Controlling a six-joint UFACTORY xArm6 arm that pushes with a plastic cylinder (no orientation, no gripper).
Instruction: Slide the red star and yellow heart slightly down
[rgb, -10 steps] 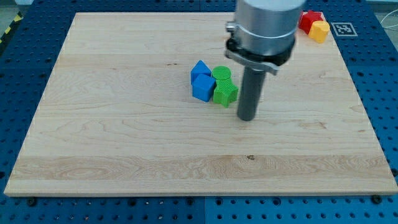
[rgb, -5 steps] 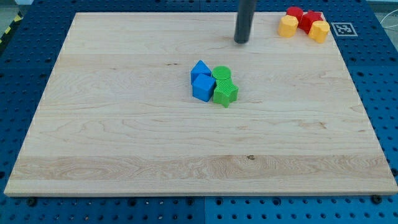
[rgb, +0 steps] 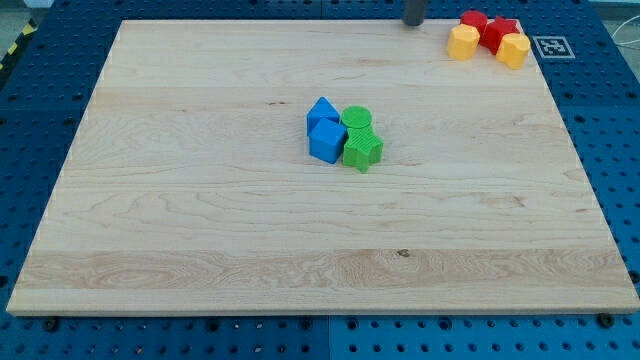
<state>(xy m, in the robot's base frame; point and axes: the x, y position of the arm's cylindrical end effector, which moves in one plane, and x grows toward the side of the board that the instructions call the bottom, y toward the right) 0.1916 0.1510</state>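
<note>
A tight cluster of blocks sits in the board's top right corner. It holds a red block (rgb: 474, 19), a second red block (rgb: 501, 30) that looks star-shaped, a yellow block (rgb: 463, 42) on the cluster's left and another yellow block (rgb: 514, 49) on its right. I cannot tell which yellow one is the heart. Only the lower end of my rod shows. My tip (rgb: 413, 24) is at the board's top edge, a short way left of the cluster and touching no block.
Near the board's middle, two blue blocks (rgb: 320, 110) (rgb: 325, 141), a green cylinder (rgb: 356, 118) and a green star (rgb: 362, 150) are packed together. A printed marker tag (rgb: 553, 46) lies right of the corner cluster. The wooden board (rgb: 200, 220) lies on a blue perforated table.
My rod has moved from just right of the green blocks up to the board's top edge, ending near the corner cluster. No block has moved.
</note>
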